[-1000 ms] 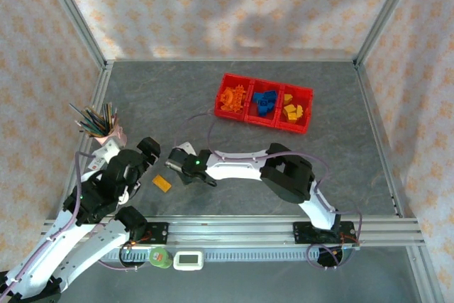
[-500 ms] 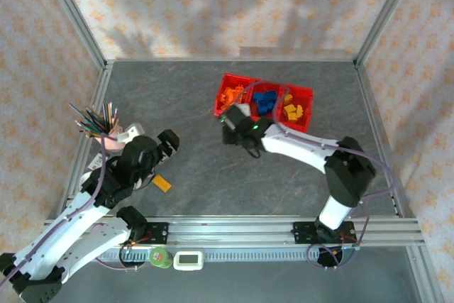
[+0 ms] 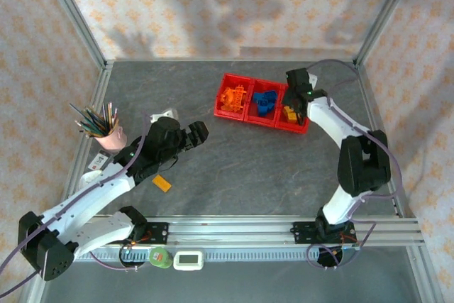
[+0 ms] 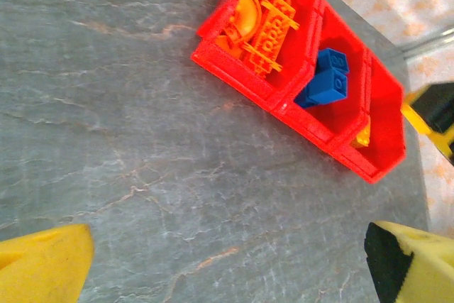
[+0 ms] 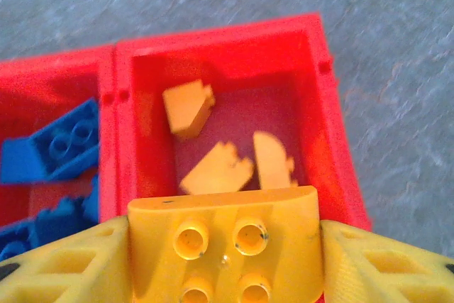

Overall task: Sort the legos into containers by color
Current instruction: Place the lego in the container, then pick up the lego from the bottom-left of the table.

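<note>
The containers (image 3: 246, 117) sit far, right of centre on the table (image 3: 248, 168), legos (image 3: 266, 101) in each bin. The pencil cup (image 3: 110, 138) stands at left; one loose lego (image 3: 162, 184) lies nearer, to its right.

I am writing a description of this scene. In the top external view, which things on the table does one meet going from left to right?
pink cup of pencils → loose orange lego → then, inside the red containers: orange legos → blue legos → yellow legos

The grey table (image 3: 248, 164) carries the red bins (image 3: 259, 123) (far side, right of middle), a pink cup (image 3: 110, 138) at left, and one orange lego (image 3: 162, 183) nearer the front.
</note>
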